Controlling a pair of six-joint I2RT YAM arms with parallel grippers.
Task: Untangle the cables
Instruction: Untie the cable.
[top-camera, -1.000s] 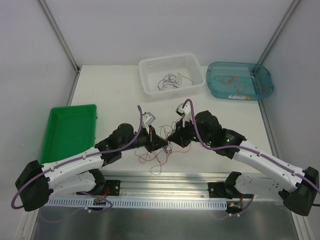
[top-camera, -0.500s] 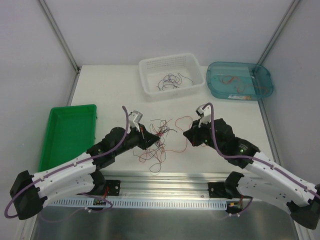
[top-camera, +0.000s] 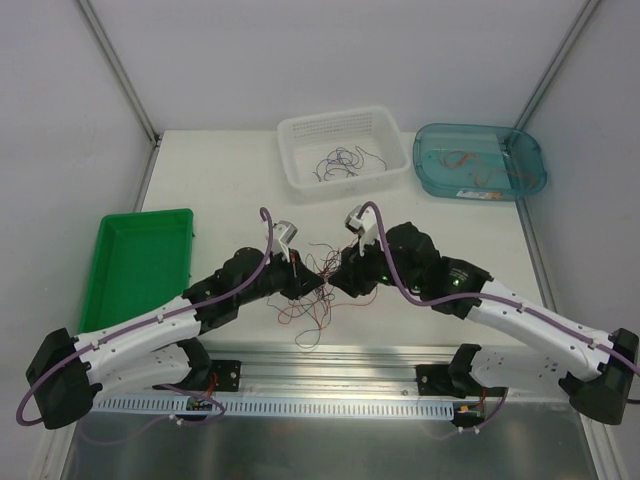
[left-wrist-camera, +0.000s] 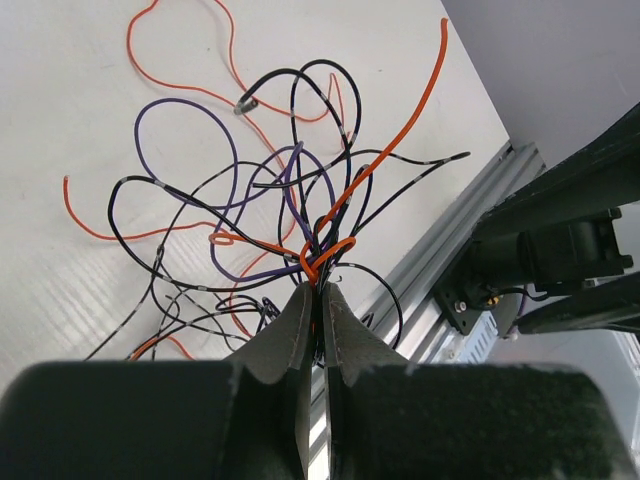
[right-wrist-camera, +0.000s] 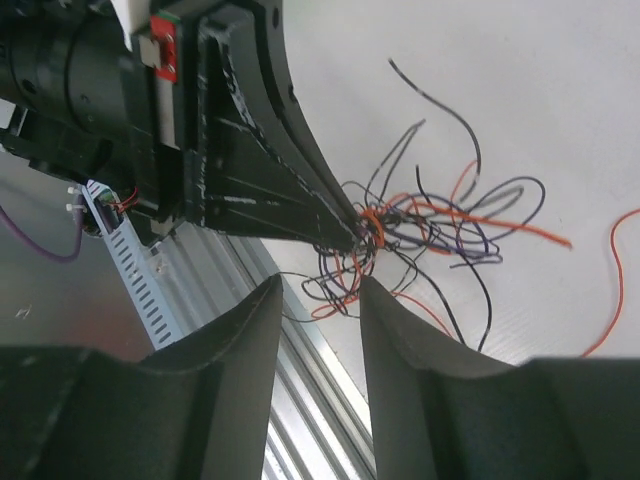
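The cables are a small tangle of thin orange, black and purple wires on the white table, near its front edge, between the two arms. My left gripper is shut on the tangle; in the left wrist view its tips pinch an orange loop and black strands, and the rest of the cables fan out beyond. My right gripper is open and empty just right of the tangle. In the right wrist view its fingers gape below the cables, apart from them, with the left gripper ahead.
A white basket holding dark wires stands at the back centre. A teal tray with orange strands is back right. A green tray is at the left. An aluminium rail runs along the front edge. A loose red wire lies right.
The right gripper, drawn back to the right half a second ago, has swung left again and now sits next to the tangle. The left gripper has shifted slightly right, still holding the tangle.
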